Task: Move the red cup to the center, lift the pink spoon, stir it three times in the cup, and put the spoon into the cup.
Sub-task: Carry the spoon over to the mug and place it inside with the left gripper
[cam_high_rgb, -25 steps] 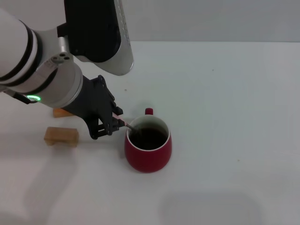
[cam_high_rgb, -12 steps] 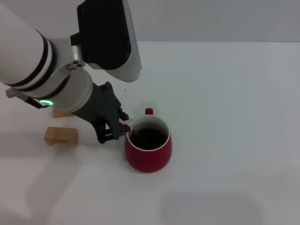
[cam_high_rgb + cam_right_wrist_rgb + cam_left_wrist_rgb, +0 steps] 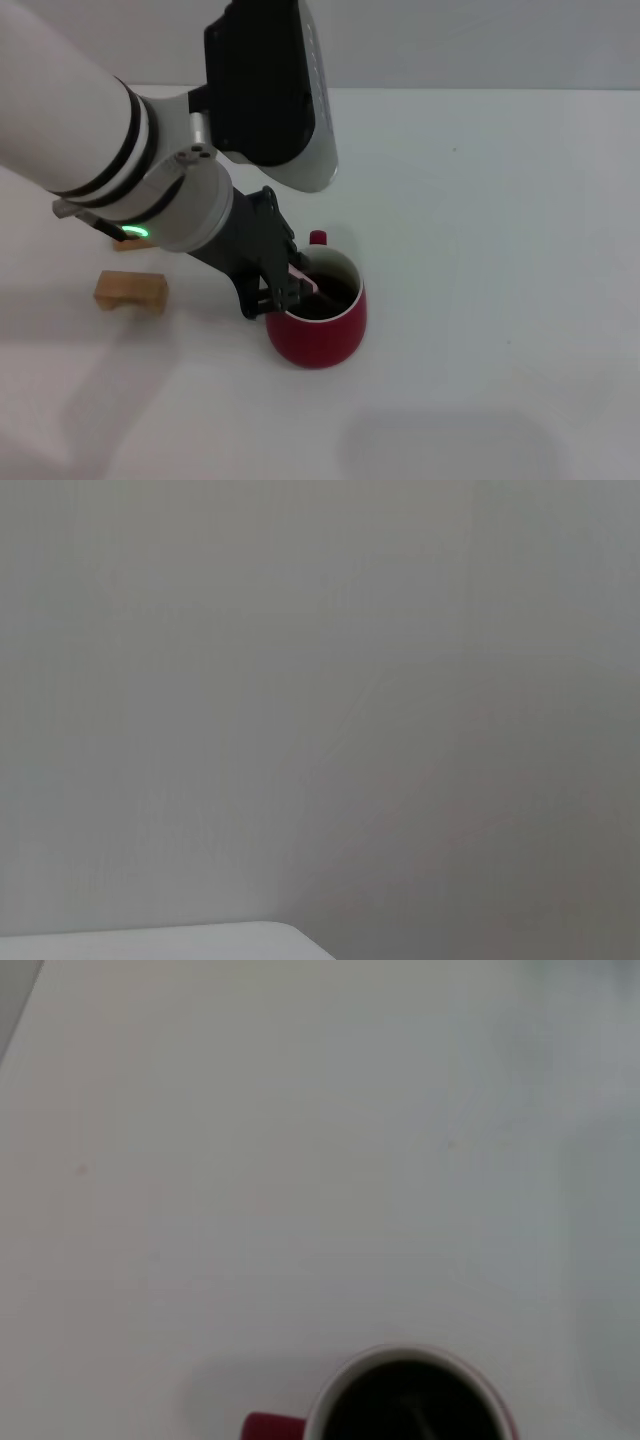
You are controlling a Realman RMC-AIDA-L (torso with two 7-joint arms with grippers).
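Note:
The red cup (image 3: 320, 325) stands upright near the middle of the white table, its small handle (image 3: 317, 238) pointing away from me. My left gripper (image 3: 293, 283) hangs over the cup's left rim, shut on the pink spoon (image 3: 303, 279), whose pink handle slants down into the dark inside. The spoon's bowl is hidden inside the cup in the head view. The left wrist view shows the red cup (image 3: 410, 1400) from above with a thin grey spoon neck (image 3: 420, 1422) inside. My right gripper is out of view.
A tan wooden block (image 3: 131, 290) lies on the table left of the cup. A second tan block (image 3: 128, 243) shows partly behind my left arm. The right wrist view shows only a grey wall and a table corner (image 3: 200, 942).
My left arm has moved right, carrying the gripper from beside the cup's left rim to over it. The spoon has gone deeper across the cup. The cup has stayed put.

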